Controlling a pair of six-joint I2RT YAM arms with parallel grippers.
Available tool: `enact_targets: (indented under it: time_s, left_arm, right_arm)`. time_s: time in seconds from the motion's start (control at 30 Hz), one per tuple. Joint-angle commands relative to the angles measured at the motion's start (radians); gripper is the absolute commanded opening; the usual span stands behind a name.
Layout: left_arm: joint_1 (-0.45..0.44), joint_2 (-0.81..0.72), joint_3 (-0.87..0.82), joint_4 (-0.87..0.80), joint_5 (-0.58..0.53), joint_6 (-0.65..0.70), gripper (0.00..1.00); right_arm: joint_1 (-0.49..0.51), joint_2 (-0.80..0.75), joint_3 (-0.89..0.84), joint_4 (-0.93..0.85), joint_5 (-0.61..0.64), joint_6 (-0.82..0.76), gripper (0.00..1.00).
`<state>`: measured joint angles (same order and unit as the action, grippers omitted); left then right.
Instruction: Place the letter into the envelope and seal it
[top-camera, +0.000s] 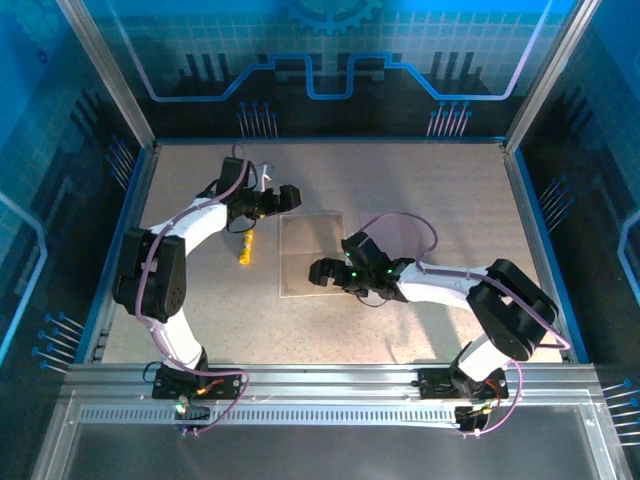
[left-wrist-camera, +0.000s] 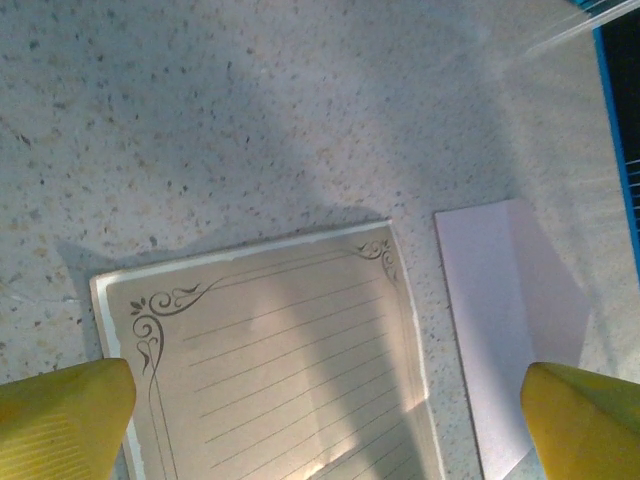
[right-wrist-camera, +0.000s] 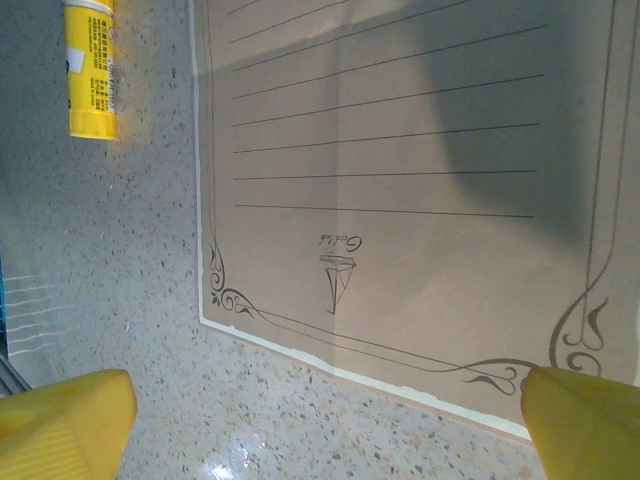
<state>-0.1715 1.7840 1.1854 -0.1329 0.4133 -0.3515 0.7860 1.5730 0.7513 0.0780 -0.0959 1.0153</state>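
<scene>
Glue stick (right-wrist-camera: 90, 70) label print too small to read. Letter (right-wrist-camera: 400, 150) had ruled lines, scroll corners and a script logo, illegible. L gripper (left-wrist-camera: 320, 425) spread wide, empty, above 1 letter corner, w/ envelope (left-wrist-camera: 500, 330) just beside the letter. R gripper (right-wrist-camera: 320, 425) likewise wide, empty, over letter's opposite edge. The 2 sheets lay flat on table (left-wrist-camera: 250, 100).

— Any writing on the letter (right-wrist-camera: 400, 150)?
— One small cursive word (right-wrist-camera: 340, 241) above a sailboat emblem (right-wrist-camera: 340, 283), upside down, just ahead of the right end effector (right-wrist-camera: 325, 430). Too faint to read.
— And the yellow stick (right-wrist-camera: 90, 70)?
— Fine print on its label, ahead and far left of that end effector. Illegible.
</scene>
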Motion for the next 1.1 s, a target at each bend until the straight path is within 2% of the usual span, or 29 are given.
enact_targets:
  time_s: [0.0,0.43,1.07]
  left_arm:
    - [-0.015,0.032,0.037,-0.040,-0.028,0.041,0.99]
    - [-0.022,0.114,0.107,-0.104,-0.092,0.098,0.99]
    - [-0.026,0.202,0.151,-0.117,-0.121,0.152,0.99]
  right_arm:
    - [-0.003,0.026,-0.007,0.049,-0.018,0.028,1.00]
    - [-0.028,0.051,-0.021,0.072,-0.019,0.067,1.00]
    - [-0.057,0.074,-0.044,0.080,-0.039,0.081,1.00]
